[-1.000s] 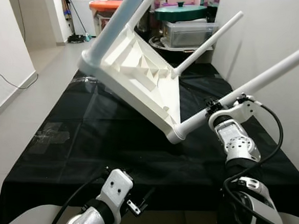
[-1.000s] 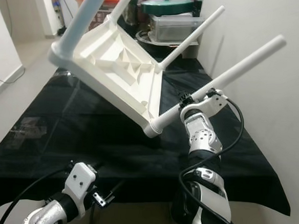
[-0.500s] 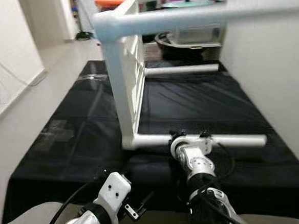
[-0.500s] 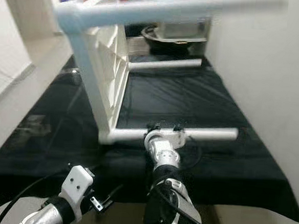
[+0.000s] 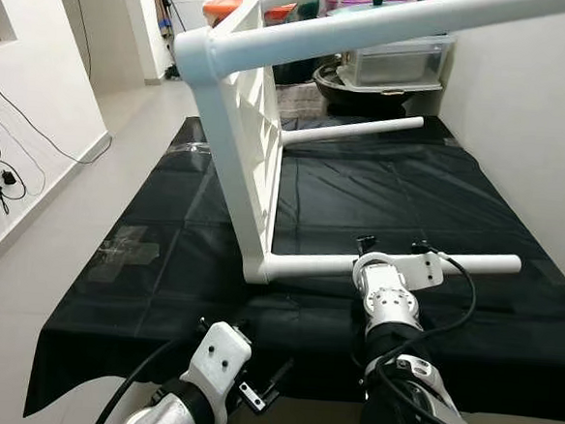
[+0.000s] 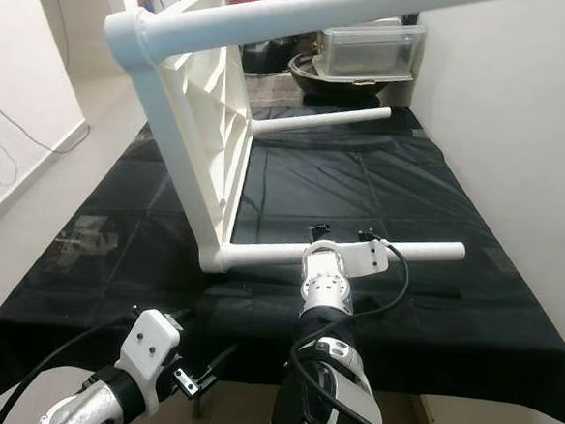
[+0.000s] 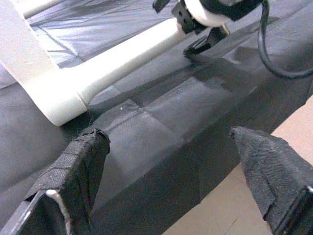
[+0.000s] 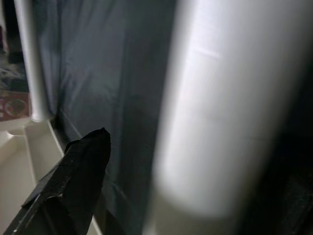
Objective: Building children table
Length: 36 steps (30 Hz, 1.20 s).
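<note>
Left eye view: the left gripper (image 5: pixel 251 389) hangs low at the near left, fingers spread apart, as the left wrist view confirms. The white plastic children's table (image 5: pixel 244 132) lies on its side on the black sheet (image 5: pixel 165 233). Right of it, the right gripper (image 5: pixel 393 260) is open at the near white tubular leg (image 5: pixel 473 263).

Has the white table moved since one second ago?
Yes. The white table tipped from tilted in the air onto its side; two legs now lie on the black cloth.
</note>
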### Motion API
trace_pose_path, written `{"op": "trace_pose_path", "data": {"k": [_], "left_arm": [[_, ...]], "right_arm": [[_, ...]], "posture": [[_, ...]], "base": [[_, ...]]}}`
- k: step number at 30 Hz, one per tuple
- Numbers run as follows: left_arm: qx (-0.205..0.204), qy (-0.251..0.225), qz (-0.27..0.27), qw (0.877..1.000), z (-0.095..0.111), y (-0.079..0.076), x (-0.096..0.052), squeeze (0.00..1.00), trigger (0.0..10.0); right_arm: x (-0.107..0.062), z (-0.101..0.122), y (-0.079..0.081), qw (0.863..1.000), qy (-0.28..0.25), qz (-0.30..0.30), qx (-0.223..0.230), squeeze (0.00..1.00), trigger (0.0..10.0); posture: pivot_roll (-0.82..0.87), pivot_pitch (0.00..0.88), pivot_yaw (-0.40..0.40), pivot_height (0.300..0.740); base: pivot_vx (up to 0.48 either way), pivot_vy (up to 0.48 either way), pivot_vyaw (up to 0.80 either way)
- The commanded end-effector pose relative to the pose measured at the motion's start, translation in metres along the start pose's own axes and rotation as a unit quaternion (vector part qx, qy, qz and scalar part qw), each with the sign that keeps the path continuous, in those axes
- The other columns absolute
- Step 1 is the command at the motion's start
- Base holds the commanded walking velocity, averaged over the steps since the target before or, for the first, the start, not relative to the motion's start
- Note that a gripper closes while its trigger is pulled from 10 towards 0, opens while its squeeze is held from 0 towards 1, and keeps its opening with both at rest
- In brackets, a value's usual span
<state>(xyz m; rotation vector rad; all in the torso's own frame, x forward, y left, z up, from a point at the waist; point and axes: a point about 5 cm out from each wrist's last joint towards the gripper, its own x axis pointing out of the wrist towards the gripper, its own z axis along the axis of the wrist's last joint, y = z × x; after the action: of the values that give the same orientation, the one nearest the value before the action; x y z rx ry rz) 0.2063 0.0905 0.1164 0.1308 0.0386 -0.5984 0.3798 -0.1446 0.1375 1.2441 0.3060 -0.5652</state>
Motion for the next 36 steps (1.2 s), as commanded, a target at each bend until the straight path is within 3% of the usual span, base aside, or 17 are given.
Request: {"op": "trace_pose_path", "data": {"k": [1,10,19,23,24,25,26,27,28,29,30,31,32,33,34,35,36], "left_arm": [[-0.003,0.014,-0.001,1.0,-0.005,0.0,0.0,0.0,10.0],[-0.004,0.013,0.0,1.0,-0.006,0.0,0.004,0.0,10.0],[-0.003,0.01,0.001,1.0,-0.006,0.001,0.006,0.0,10.0],[-0.003,0.009,0.001,1.0,-0.006,0.001,0.007,0.0,10.0],[-0.003,0.009,0.001,1.0,-0.006,0.001,0.007,0.0,10.0],[-0.002,0.008,0.003,1.0,-0.006,0.002,0.008,0.0,10.0],[-0.002,0.008,0.003,1.0,-0.006,0.002,0.008,0.0,10.0],[-0.001,0.006,0.004,1.0,-0.005,0.003,0.008,0.0,10.0],[-0.002,0.005,0.005,1.0,-0.005,0.003,0.008,0.0,10.0],[-0.002,0.005,0.005,1.0,-0.005,0.003,0.008,0.0,10.0],[0.001,0.005,0.008,1.0,-0.006,0.004,0.009,0.0,10.0],[0.001,0.005,0.008,1.0,-0.006,0.004,0.009,0.0,10.0],[0.002,0.004,0.012,1.0,-0.006,0.004,0.01,0.0,10.0],[0.002,0.004,0.012,1.0,-0.006,0.004,0.01,0.0,10.0],[-0.004,0.004,0.025,1.0,-0.006,0.008,0.011,0.0,10.0],[-0.004,0.004,0.025,1.0,-0.006,0.008,0.011,0.0,10.0],[-0.016,0.002,0.037,0.999,-0.006,0.011,0.013,0.0,10.0]], "right_arm": [[-0.012,-0.047,-0.008,0.998,0.064,-0.011,0.0,0.0,10.0],[-0.034,-0.021,-0.017,0.999,0.032,-0.022,-0.024,0.0,10.0],[-0.055,-0.005,-0.047,0.993,0.031,-0.061,-0.096,0.0,10.0],[-0.06,0.008,-0.043,0.986,-0.002,0.001,-0.166,0.0,10.0],[-0.06,0.008,-0.043,0.986,-0.002,0.001,-0.166,0.0,10.0],[-0.062,0.014,-0.03,0.965,-0.038,0.077,-0.248,0.0,10.0],[-0.062,0.014,-0.03,0.965,-0.038,0.077,-0.248,0.0,10.0],[-0.069,0.018,-0.016,0.919,-0.077,0.161,-0.351,0.0,10.0],[-0.074,0.019,-0.012,0.896,-0.091,0.195,-0.389,0.0,10.0],[-0.074,0.019,-0.012,0.896,-0.091,0.195,-0.389,0.0,10.0],[-0.079,0.017,-0.012,0.851,-0.12,0.233,-0.455,0.0,10.0],[-0.079,0.017,-0.012,0.851,-0.12,0.233,-0.455,0.0,10.0],[-0.084,0.014,-0.017,0.805,-0.136,0.267,-0.512,0.0,10.0],[-0.084,0.014,-0.017,0.805,-0.136,0.267,-0.512,0.0,10.0],[-0.09,0.008,-0.028,0.742,-0.158,0.298,-0.579,0.0,10.0],[-0.09,0.008,-0.028,0.742,-0.158,0.298,-0.579,0.0,10.0],[-0.09,0.005,-0.034,0.729,-0.16,0.303,-0.593,0.0,10.0]], "posture": [[0.18,0.0,0.017,0.74],[0.16,0.0,0.013,0.74],[0.15,0.0,0.015,0.74],[0.14,0.0,0.015,0.74],[0.14,0.0,0.015,0.74],[0.14,0.0,0.014,0.74],[0.14,0.0,0.014,0.74],[0.14,0.0,0.015,0.74],[0.14,0.0,0.016,0.74],[0.14,0.0,0.016,0.74],[0.13,0.0,0.014,0.74],[0.13,0.0,0.014,0.74],[0.13,0.0,0.011,0.74],[0.13,0.0,0.011,0.74],[0.13,0.0,0.008,0.74],[0.13,0.0,0.008,0.74],[0.12,0.0,0.004,0.74]], "base": [[0.0,0.0,0.0],[0.0,0.0,0.0],[0.0,0.0,0.0],[0.0,0.0,0.0],[0.0,0.0,0.0],[0.0,0.0,0.0],[0.0,0.0,0.0],[0.0,0.0,0.0],[0.0,0.0,0.0],[0.0,0.0,0.0],[0.0,0.0,0.0],[0.0,0.0,0.0],[0.0,0.0,0.0],[0.0,0.0,0.0],[0.0,0.0,0.0],[0.0,0.0,0.0],[0.307,-0.364,0.0]]}}
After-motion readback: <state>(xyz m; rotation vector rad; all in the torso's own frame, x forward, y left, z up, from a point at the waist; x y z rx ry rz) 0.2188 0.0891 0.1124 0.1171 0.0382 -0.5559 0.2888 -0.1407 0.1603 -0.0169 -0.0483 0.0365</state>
